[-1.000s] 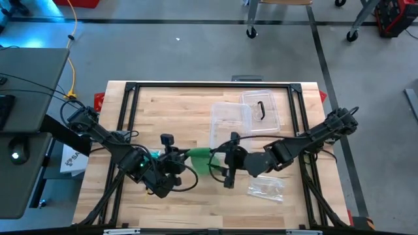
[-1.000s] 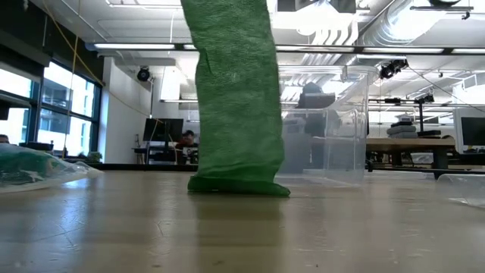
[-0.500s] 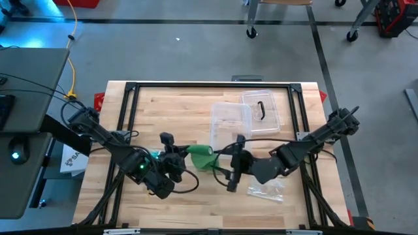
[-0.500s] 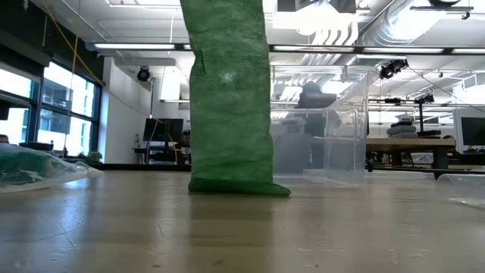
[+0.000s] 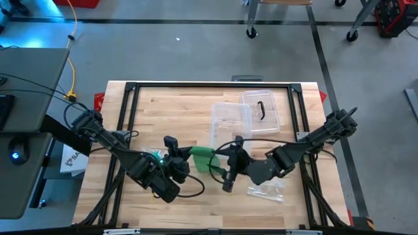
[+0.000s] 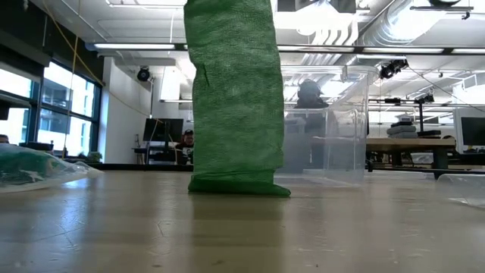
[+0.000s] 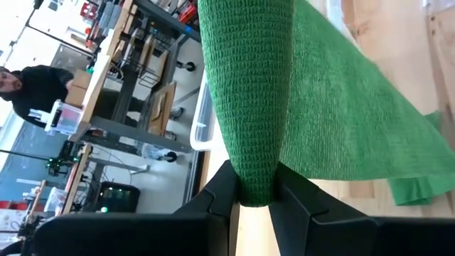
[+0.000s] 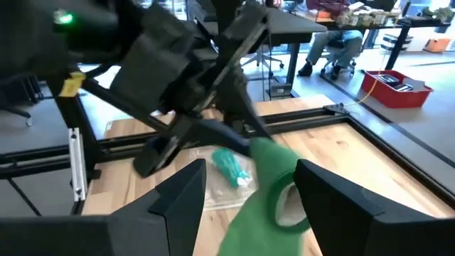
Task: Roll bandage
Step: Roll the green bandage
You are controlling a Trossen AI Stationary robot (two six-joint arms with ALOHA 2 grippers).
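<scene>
The green bandage [image 5: 201,156] is held above the table's middle between both grippers. Its rolled part [image 8: 274,203] shows a hollow end in the right wrist view. A loose strip [image 6: 235,91] hangs from it, and the strip's folded lower end [image 6: 239,186] rests on the wood. My left gripper [image 5: 185,158] comes from the left and is shut on the bandage [image 7: 249,107]. My right gripper [image 5: 221,166] comes from the right, its fingers wide apart around the roll. My left gripper pinches one flattened end of the roll [image 7: 254,186] between its two fingers. The fingers come nearly level from the table's left and slant a little down. The roll is clear of the table, and the strip runs off it downward. My right gripper has the rolled part [image 8: 264,186] between its two fingers [image 8: 186,203], and the roll sits against one finger, with open space left beside the other. It comes nearly level from the table's right. The roll is lifted clear, with its hollow end toward the wrist.
A clear plastic box [image 5: 230,119] and its lid [image 5: 262,109] lie behind the grippers toward the far edge. A clear bag [image 5: 266,189] lies near the right arm. A wrapped teal pack [image 8: 231,169] lies on the wood below the left gripper. A black frame [image 5: 209,85] rims the table.
Both wrists have rolled a little, and my left gripper has sunk slightly. The hanging strip has shifted only slightly and shows about as broad a face in the low view, while its folded lower end has stayed on the table.
</scene>
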